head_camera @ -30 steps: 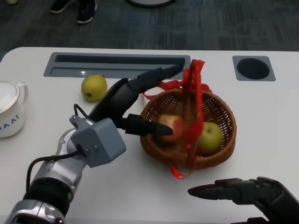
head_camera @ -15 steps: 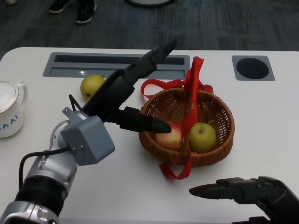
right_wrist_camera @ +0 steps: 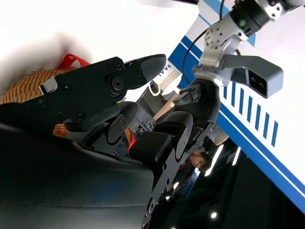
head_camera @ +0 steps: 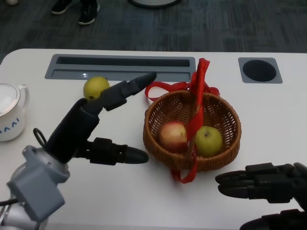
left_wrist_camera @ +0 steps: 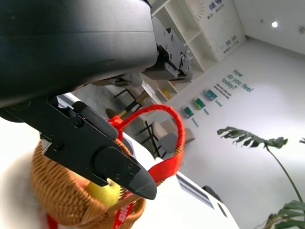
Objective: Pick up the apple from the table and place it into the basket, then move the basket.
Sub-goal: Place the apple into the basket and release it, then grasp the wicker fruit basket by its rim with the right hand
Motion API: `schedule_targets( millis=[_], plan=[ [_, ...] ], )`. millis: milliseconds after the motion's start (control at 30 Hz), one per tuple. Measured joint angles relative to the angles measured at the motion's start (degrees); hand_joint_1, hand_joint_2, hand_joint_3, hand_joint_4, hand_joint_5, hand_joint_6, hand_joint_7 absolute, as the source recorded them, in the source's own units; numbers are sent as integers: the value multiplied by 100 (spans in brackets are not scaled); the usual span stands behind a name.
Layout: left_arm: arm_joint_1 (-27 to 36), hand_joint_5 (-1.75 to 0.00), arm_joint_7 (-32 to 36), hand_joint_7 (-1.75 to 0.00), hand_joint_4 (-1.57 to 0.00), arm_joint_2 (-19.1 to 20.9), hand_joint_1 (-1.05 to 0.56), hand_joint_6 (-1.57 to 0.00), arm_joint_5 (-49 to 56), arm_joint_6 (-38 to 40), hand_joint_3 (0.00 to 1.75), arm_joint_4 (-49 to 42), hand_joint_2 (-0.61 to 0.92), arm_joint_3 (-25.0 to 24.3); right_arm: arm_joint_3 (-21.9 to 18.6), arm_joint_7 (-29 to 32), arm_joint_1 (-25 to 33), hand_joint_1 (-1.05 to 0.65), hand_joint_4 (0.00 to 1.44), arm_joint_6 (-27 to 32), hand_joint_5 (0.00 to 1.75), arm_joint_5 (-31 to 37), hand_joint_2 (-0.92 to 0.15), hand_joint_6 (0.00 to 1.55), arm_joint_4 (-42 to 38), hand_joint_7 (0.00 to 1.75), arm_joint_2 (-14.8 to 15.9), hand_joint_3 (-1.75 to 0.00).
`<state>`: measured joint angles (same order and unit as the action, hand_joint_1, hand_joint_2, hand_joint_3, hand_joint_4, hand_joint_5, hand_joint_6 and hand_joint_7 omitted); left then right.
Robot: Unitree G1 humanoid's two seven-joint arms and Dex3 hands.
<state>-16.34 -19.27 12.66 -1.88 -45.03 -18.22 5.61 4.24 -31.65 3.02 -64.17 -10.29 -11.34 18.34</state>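
Note:
A red apple (head_camera: 173, 136) lies in the wicker basket (head_camera: 225, 112) beside a yellow-green fruit (head_camera: 208, 141). The basket has a red ribbon handle (head_camera: 197, 93) standing over its middle. My left hand (head_camera: 96, 127) hovers just left of the basket with its fingers spread and nothing in it. My right hand (head_camera: 264, 184) hovers above the table at the front right, fingers stretched toward the left, holding nothing. The left wrist view shows the basket (left_wrist_camera: 55, 191), the yellow-green fruit (left_wrist_camera: 104, 193) and the handle (left_wrist_camera: 164, 136) beyond my fingers.
A yellow-green fruit (head_camera: 96, 88) sits on the table behind my left hand. A white mug (head_camera: 10, 114) stands at the left edge. A grey slot (head_camera: 120, 66) and a round black port (head_camera: 259, 70) lie along the table's back.
My left hand has let go of the red apple in the basket and drawn back to the left and toward me. My right hand has shifted slightly rightward.

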Motion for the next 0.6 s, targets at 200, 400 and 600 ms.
schedule_targets(
  millis=[200, 400, 600],
  plan=[
    [519, -5, -132, -3, -55, 117, -44, -53, -196, 28, 0, 283, 70, -114, -175, 53, -83, -43, 73, -26, 0, 32, -80, 68, 122, 0, 329, 0],
    [836, -3, -194, -2, -57, 134, -42, -55, -384, 15, 0, 347, 70, -220, -421, 208, -416, -45, 69, -212, 0, 338, -79, 64, 92, 0, 409, 0],
    [1061, -2, -330, -2, -58, 178, -44, -56, -496, 5, 0, 412, 69, -267, -576, 413, -954, -49, 66, -458, 0, 727, -79, 58, -405, 0, 440, 0]
  ],
)
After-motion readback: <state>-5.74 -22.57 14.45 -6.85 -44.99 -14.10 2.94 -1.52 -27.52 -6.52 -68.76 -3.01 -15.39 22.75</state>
